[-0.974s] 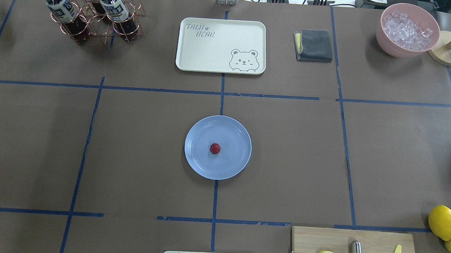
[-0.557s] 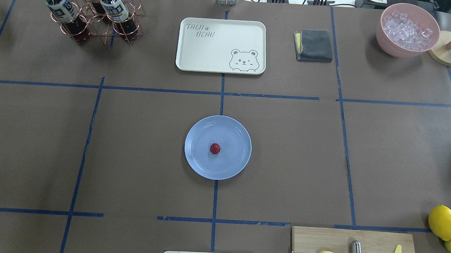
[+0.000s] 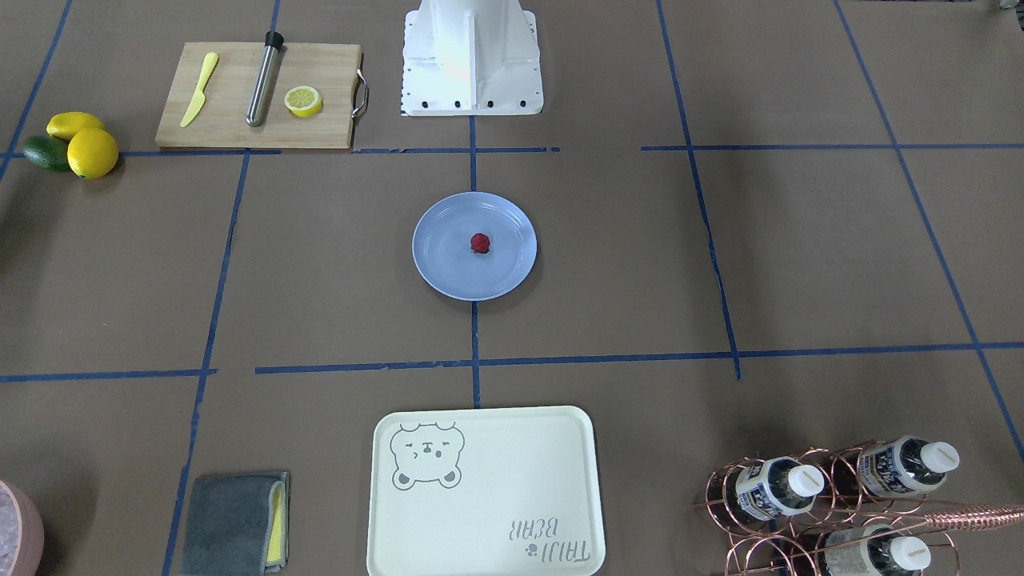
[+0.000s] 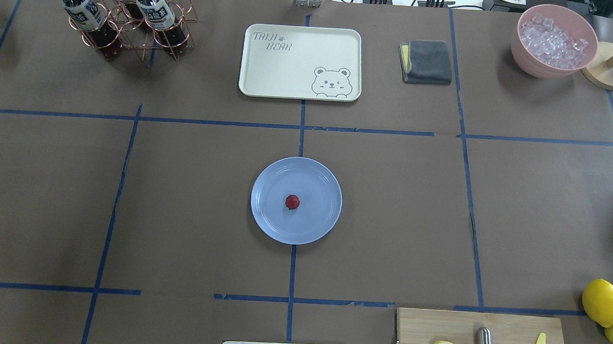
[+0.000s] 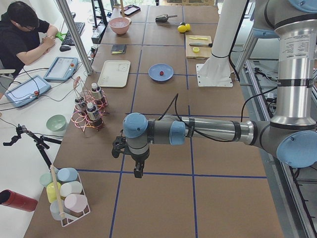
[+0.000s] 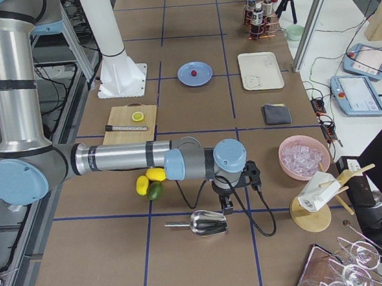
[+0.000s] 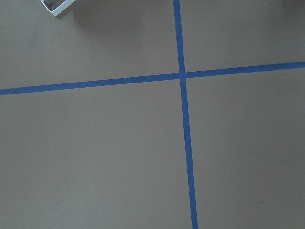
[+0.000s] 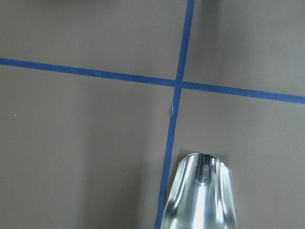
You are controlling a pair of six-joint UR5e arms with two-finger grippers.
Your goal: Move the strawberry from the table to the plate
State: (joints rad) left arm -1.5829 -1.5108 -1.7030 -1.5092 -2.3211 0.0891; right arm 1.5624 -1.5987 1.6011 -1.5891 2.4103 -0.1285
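The small dark-red strawberry [image 4: 292,202] [image 3: 480,243] lies near the middle of the light-blue plate [image 4: 264,219] [image 3: 432,272], which rests at the centre of the brown table [image 4: 399,208]. No gripper is near the plate. My left gripper [image 5: 139,171] hangs over bare table far off at the table's left end, beyond the bottle rack. My right gripper [image 6: 226,206] hovers at the opposite end, well above a metal scoop [image 6: 205,222]. Both show only in the side views, so I cannot tell whether they are open or shut.
A cream bear tray [image 4: 300,61] lies beyond the plate. A bottle rack [image 4: 131,18], a grey cloth [image 4: 426,61] and a pink bowl of ice [image 4: 553,41] line the far edge. A cutting board [image 4: 481,341] with a lemon half and whole lemons [image 4: 603,302] sit near right. A person [image 5: 22,37] sits at a side desk.
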